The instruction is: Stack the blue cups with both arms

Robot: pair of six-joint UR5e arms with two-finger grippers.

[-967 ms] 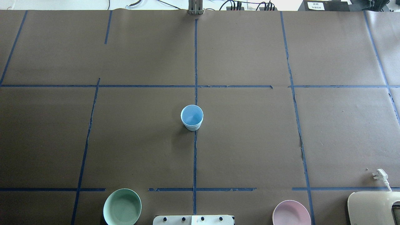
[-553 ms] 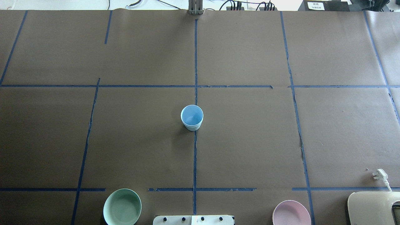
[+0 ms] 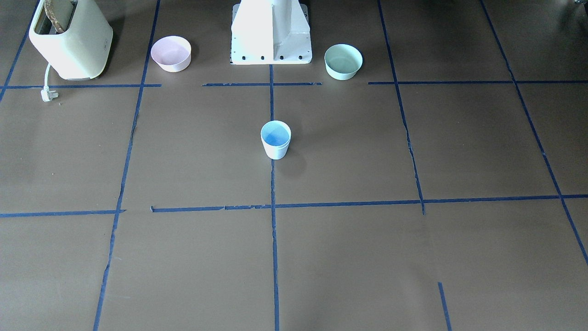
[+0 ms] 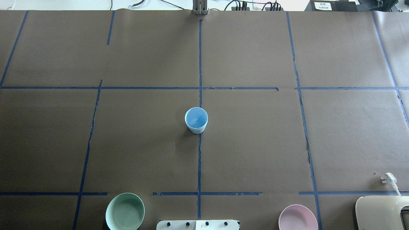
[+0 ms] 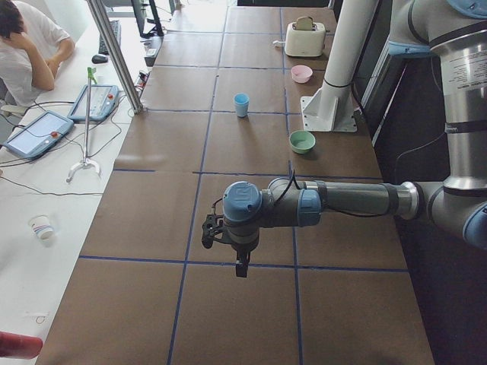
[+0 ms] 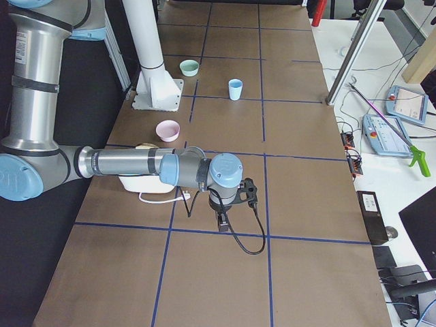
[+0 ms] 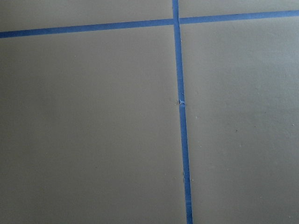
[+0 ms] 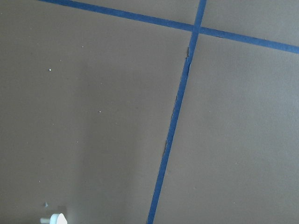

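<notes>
A pale-blue cup stands upright on the centre tape line of the table; it also shows in the front view and both side views. A second rim line just under its top rim suggests two cups nested together; no separate second cup shows. The left gripper hangs over the table far from the cup, seen only in the left side view; I cannot tell if it is open or shut. The right gripper likewise shows only in the right side view; I cannot tell its state. Both wrist views show brown paper and blue tape, and the right one also a small white object at its bottom-left edge.
A mint-green bowl and a pink bowl flank the white pedestal base at the near edge. A cream toaster with a white plug sits at the near right. A person sits beyond the table's far side.
</notes>
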